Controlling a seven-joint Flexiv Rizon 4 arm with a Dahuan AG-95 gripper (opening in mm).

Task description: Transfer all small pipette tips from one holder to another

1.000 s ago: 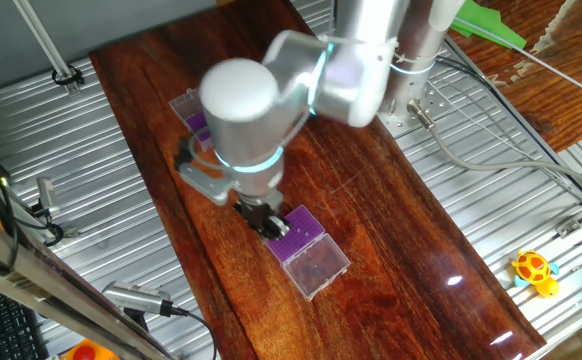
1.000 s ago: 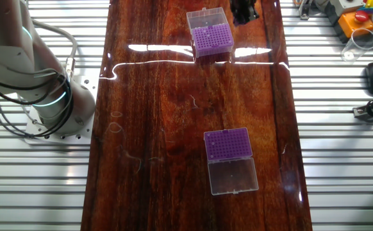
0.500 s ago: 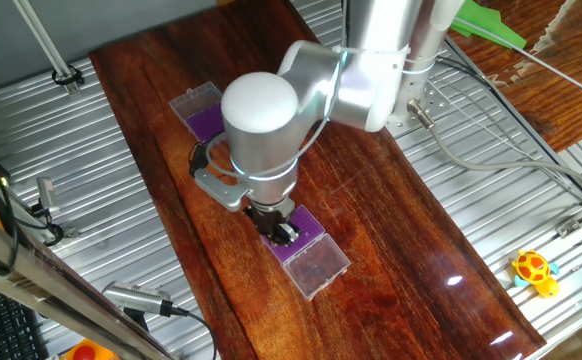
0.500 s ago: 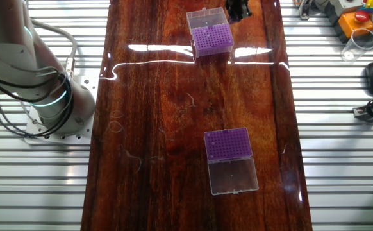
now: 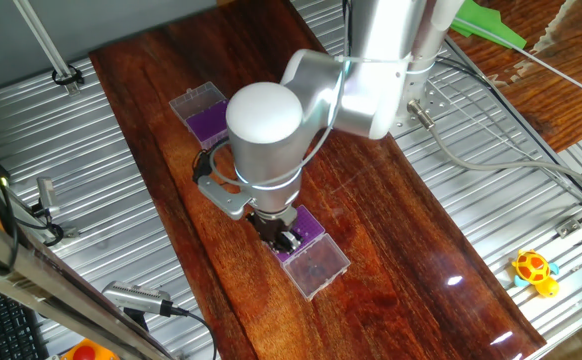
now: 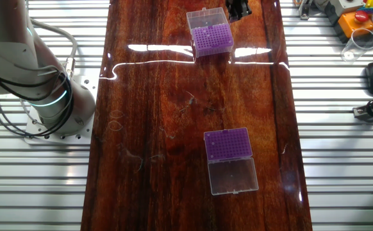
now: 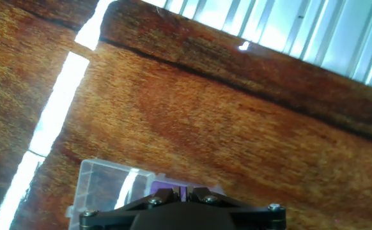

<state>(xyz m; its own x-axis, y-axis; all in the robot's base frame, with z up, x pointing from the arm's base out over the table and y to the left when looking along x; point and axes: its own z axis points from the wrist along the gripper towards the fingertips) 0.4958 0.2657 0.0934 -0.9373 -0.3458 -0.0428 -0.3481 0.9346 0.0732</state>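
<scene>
A single arm reaches over a dark wooden worktop [image 6: 148, 115] that carries two purple pipette-tip holders, each with its clear hinged lid laid open flat beside the rack so that the wells are reachable from above. In one fixed view the end effector [image 5: 285, 236] hangs just beside the near holder [image 5: 309, 246], the wrist pointing down; a vertical approach of this kind suits tips that stand upright in their wells. The far holder [image 5: 207, 118] lies well apart, toward the back edge of the worktop. In the other fixed view the same two racks appear at opposite ends of the board, and only a dark part of the end effector shows at the top edge, just beside the rack there. The hand view shows the black underside of the end effector [image 7: 185, 214], the corner of a clear lid [image 7: 103, 191] and a sliver of purple rack below it. Individual tips are too small to make out, and whether the closed fingers carry a tip cannot be told.
</scene>
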